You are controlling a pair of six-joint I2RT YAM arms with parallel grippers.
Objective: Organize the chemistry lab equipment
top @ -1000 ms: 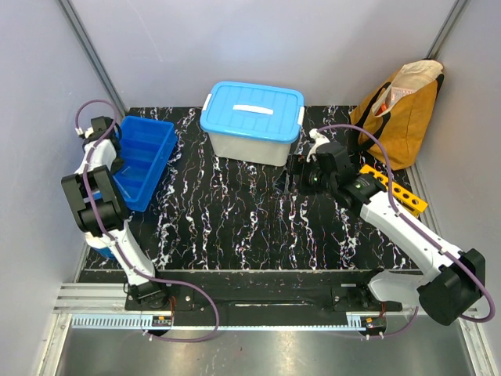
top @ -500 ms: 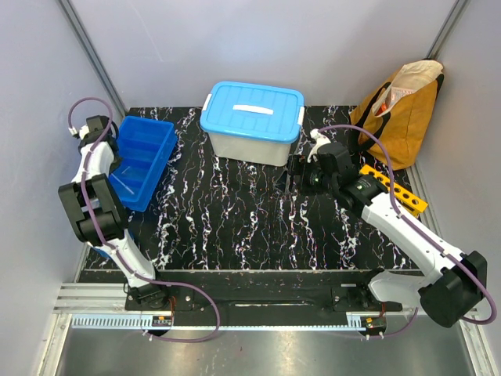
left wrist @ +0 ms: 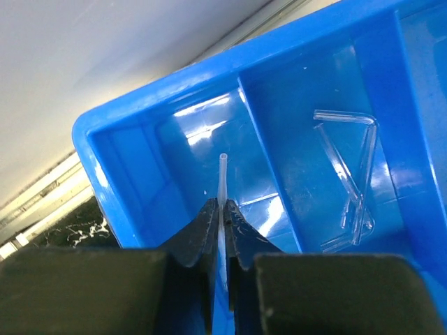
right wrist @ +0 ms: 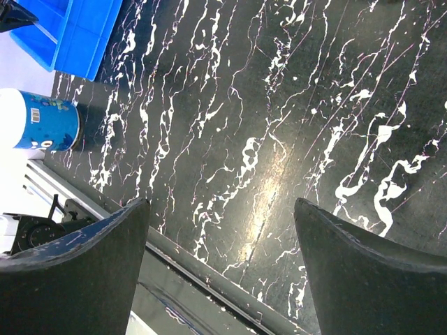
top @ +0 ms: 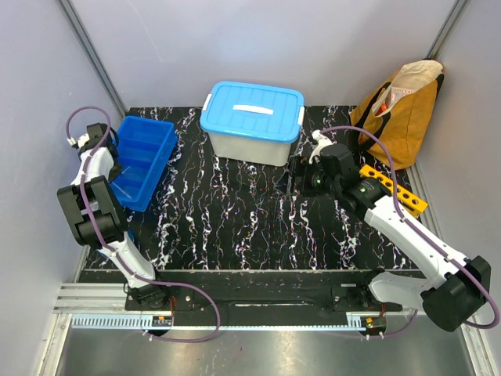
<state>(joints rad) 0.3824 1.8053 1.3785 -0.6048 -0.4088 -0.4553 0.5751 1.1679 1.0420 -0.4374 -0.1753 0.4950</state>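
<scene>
Black marbled desk [top: 235, 227] up top, and the action sits at its far left corner: your thin clear tube [left wrist: 222, 178] is pinched in the left jaws, clamped tight on its lower end. Its long axis runs straight out along the finger line, with the free tip aimed at the long side wall of the blue tray [left wrist: 105, 160]. It hangs over the tray's end compartment; you can't tell whether it touches the floor. Just across the divider [left wrist: 269, 174], the bent clear tubes [left wrist: 349, 178] lie in the neighbouring compartment. That's your call: let go now and it probably lands in the end bay, apart from the others. Over by the white tub [top: 250, 117], the right jaws gape wide with nothing between them, above bare desk. The yellow-orange rack [top: 395, 190] lies just beside that arm, while the left arm [top: 92, 168] has the tube
</scene>
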